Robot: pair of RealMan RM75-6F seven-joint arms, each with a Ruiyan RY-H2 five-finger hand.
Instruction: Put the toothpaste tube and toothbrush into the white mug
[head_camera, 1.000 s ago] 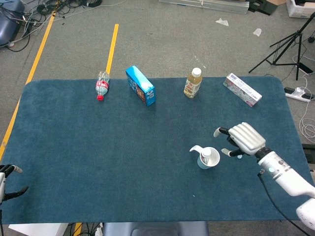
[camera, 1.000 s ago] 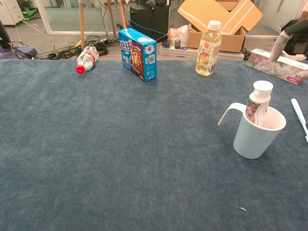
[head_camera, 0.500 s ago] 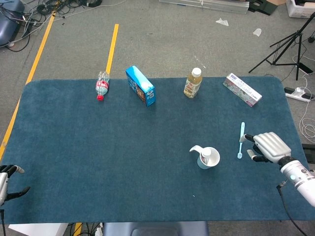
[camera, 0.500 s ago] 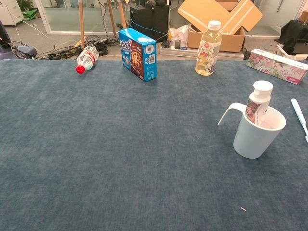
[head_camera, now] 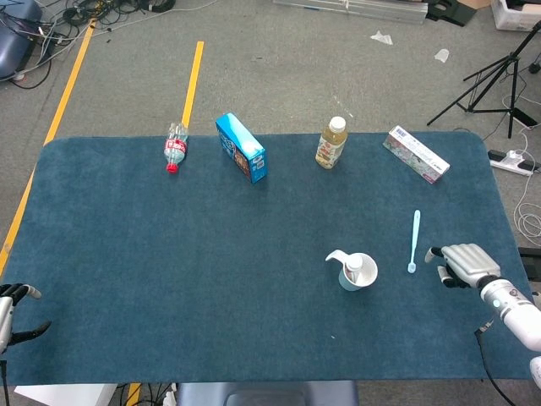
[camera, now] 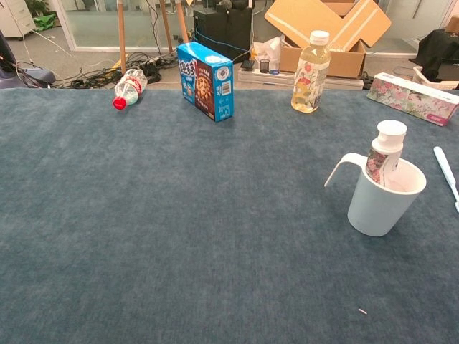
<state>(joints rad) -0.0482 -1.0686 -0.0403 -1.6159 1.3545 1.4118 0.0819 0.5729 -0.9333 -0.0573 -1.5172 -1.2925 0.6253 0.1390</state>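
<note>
Toothbrush (head_camera: 414,241): I see it lying flat on the table (head_camera: 169,254), just right of the white mug (head_camera: 358,273) and a little further from me; not yet in.
Long axis: it runs roughly front to back, with what I take for the head end nearest me, level with the mug.
Toothpaste tube (camera: 386,152): it stands in the white mug already, cap up, leaning on the rim, so I judge half the task done.
Right hand (head_camera: 463,261): it is right of the white mug, beyond the toothbrush, close to it but apart; the brush lies to its left.
Right fingers: I see them curled in with nothing in them.
Left hand (head_camera: 12,306): far left of the white mug, at the near table edge, holding nothing, thumb and fingers apart.
Nearer arm: the right, by a wide margin; I judge the pick is its job.
Next move, as I judge it: open the fingers, reach left across the handle, pinch crosswise to its length.
Risk: a thin handle on cloth may roll away from my pinch.
</note>
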